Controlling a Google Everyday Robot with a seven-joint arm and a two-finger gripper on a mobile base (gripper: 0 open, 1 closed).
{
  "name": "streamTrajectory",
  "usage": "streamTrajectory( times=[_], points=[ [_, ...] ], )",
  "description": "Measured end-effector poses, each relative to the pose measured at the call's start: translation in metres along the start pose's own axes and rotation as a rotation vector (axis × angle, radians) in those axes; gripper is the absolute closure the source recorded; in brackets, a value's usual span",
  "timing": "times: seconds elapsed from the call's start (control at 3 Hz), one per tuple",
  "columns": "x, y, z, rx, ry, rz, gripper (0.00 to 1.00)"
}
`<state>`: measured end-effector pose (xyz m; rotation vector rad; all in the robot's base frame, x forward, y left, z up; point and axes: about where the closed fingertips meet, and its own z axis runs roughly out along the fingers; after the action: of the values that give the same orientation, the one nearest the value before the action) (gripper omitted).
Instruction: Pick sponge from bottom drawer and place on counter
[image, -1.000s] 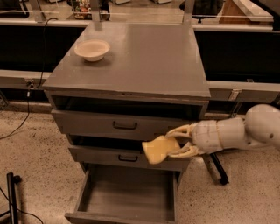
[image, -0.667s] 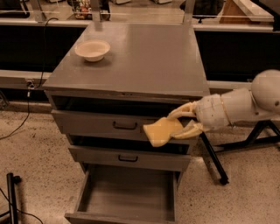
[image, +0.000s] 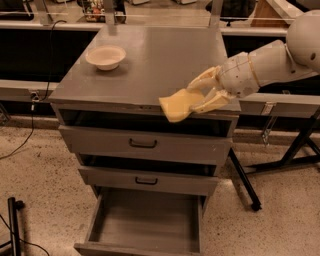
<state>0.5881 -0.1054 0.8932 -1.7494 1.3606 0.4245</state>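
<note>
Arm (image: 270, 60) enters from the right edge, pale segmented shell, forearm sloping down and leftward toward the front of the cabinet. The hand (image: 194, 98) sits at the table's front edge, right of centre, its two fingers (image: 202, 80) pointing left, one above the other.

The fingers are closed onto the sponge (image: 177, 106), pinching its right end. The rest of the block sticks out to the left, tilted slightly, and overlaps the front lip of the table (image: 160, 60). Whether its underside touches the top cannot be told from this angle.

Bowl (image: 105, 56) stands upright at the table's back left, well apart from the hand.

Bottom drawer (image: 150, 220) is pulled fully out, flat floor bare. Top drawer (image: 145, 143) and middle drawer (image: 146, 181) each stand out a little (dark gaps show above both fronts).

Change from earlier frames: a second ago the sponge hung in front of the middle drawer's face. Shortly after, it was level with the top drawer. It is now up at table height, and the arm has risen with it, its shell higher in the frame. The grip on the sponge looks the same throughout. Bowl and all three drawers are unmoved.
</note>
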Motion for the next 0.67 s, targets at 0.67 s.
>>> streamTrajectory(
  times=[0.67],
  points=[
    [0.0014, 0.0007, 0.0019, 0.004, -0.01, 0.012, 1.0]
  ],
)
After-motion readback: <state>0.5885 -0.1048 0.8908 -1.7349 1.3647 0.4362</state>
